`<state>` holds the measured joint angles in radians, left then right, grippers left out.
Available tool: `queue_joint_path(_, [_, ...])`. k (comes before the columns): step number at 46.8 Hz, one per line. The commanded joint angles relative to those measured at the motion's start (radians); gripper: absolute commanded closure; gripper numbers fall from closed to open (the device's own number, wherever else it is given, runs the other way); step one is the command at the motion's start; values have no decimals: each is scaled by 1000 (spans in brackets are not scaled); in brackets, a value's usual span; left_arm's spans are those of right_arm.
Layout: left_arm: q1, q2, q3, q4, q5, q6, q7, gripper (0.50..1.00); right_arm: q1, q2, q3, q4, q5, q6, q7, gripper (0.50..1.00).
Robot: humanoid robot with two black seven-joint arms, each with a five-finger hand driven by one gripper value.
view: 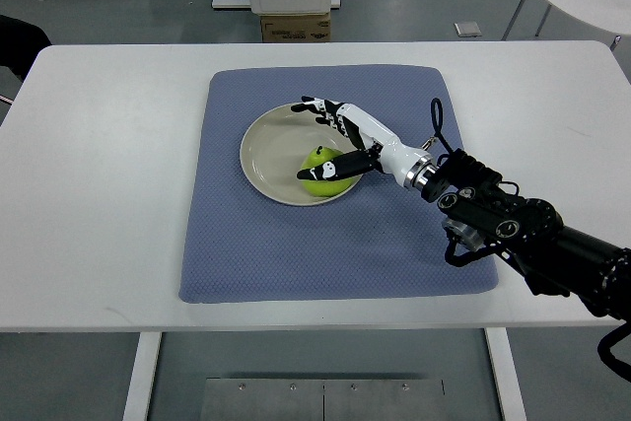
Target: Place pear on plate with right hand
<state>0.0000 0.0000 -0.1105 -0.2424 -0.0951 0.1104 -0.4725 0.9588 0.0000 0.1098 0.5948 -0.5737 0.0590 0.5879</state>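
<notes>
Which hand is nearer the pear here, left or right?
Right. The right hand is over the plate with its thumb on the pear. No left hand shows in the top view.

A white rectangular counter [108, 194] carries a blue-grey textured fabric mat [256, 253] laid flat across its middle, reaching close to the near edge. The mat is the only thing lying directly on it.

Lighting even and bright, diffuse from overhead. White table [108, 194] near overexposed, mild glare on its surface. Shadows soft and faint, a thin one under the plate [266, 150] rim. Focus sharp centre, slightly softer and barrel-bent toward frame edges.
</notes>
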Motion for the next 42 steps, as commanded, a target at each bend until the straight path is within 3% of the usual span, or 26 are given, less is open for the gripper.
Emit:
queue_joint_path(1, [0, 0, 0, 0, 0, 0, 0, 500, 0, 0, 2, 0, 5, 25, 3, 500])
queue_joint_path(12, [0, 0, 0, 0, 0, 0, 0, 500, 4, 0, 4, 0, 8, 74, 9, 500])
queue_joint_path(42, [0, 0, 0, 0, 0, 0, 0, 500, -3, -170, 16, -3, 43, 116, 23, 500])
